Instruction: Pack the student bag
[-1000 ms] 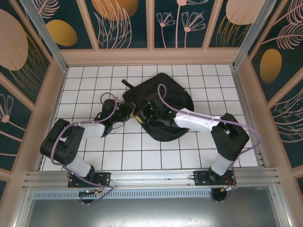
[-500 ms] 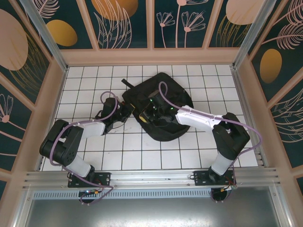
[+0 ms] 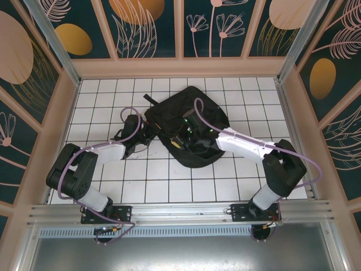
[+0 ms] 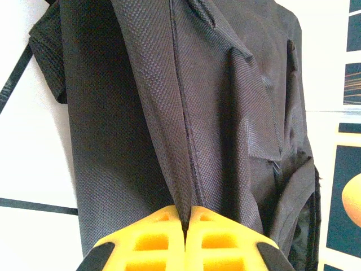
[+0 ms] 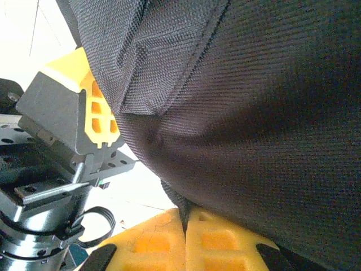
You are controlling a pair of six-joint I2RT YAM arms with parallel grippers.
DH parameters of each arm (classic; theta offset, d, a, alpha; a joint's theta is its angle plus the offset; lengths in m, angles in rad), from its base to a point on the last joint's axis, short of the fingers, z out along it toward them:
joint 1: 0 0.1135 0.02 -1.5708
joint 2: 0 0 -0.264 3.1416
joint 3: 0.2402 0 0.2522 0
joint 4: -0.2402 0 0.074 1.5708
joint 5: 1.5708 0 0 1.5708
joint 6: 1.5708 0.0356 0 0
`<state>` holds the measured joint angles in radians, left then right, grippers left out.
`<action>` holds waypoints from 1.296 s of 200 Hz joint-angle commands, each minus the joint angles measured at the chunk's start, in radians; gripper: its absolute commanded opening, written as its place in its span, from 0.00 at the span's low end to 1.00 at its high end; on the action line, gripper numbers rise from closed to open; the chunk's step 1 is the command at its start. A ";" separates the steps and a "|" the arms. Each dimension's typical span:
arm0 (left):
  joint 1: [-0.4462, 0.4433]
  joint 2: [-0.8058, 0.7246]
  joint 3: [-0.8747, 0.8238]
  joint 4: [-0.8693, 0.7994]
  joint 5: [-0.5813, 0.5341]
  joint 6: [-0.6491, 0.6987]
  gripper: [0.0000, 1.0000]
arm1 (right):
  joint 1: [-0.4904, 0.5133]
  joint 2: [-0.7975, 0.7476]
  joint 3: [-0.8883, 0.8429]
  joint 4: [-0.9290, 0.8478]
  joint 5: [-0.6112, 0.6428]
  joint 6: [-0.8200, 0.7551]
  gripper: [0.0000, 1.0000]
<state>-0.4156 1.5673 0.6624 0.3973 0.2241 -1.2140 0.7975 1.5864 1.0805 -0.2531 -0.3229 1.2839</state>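
Observation:
The student bag (image 3: 194, 113), a big black fabric backpack, lies on the white tiled table (image 3: 101, 101) in the middle of the top view. My left gripper (image 3: 152, 132) sits at the bag's left edge. In the left wrist view its yellow fingers (image 4: 152, 237) are shut on a raised fold of the bag's fabric (image 4: 186, 141), the left gripper (image 4: 185, 214) pinching the seam. My right gripper (image 3: 179, 141) is on the bag's near-left part. In the right wrist view the right gripper (image 5: 185, 215) is shut on a fold of the bag (image 5: 254, 113).
The left gripper's grey body and yellow finger (image 5: 96, 116) stand close beside the right gripper in the right wrist view. Wooden walls (image 3: 180, 68) ring the table. Bare tiles (image 3: 169, 180) lie between the bag and the arm bases.
My left gripper has shut on the bag's fabric fold. The right arm has drawn back to the right, keeping its grip on the bag.

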 commanded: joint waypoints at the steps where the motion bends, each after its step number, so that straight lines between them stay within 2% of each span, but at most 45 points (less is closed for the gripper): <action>1: 0.027 -0.017 0.020 -0.062 -0.141 0.043 0.00 | -0.013 -0.068 -0.015 -0.137 -0.021 -0.056 0.00; 56: 0.031 -0.021 0.031 -0.087 -0.166 0.054 0.00 | -0.026 -0.124 -0.025 -0.254 -0.032 -0.152 0.00; 94: 0.030 -0.016 0.039 -0.092 -0.169 0.062 0.00 | -0.021 -0.146 -0.025 -0.254 -0.072 -0.166 0.00; 161: 0.032 -0.023 0.071 -0.148 -0.220 0.088 0.00 | -0.023 -0.205 -0.019 -0.336 -0.068 -0.206 0.00; 226: 0.032 -0.006 0.161 -0.245 -0.281 0.171 0.00 | -0.046 -0.234 -0.021 -0.429 -0.080 -0.340 0.00; 259: 0.032 0.083 0.301 -0.300 -0.205 0.243 0.00 | -0.038 -0.234 -0.041 -0.340 -0.134 -0.326 0.00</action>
<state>-0.4053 1.5772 0.8383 0.1295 0.0486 -1.0546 0.7582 1.3815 1.0637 -0.6170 -0.3927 0.9745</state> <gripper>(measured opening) 0.059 0.065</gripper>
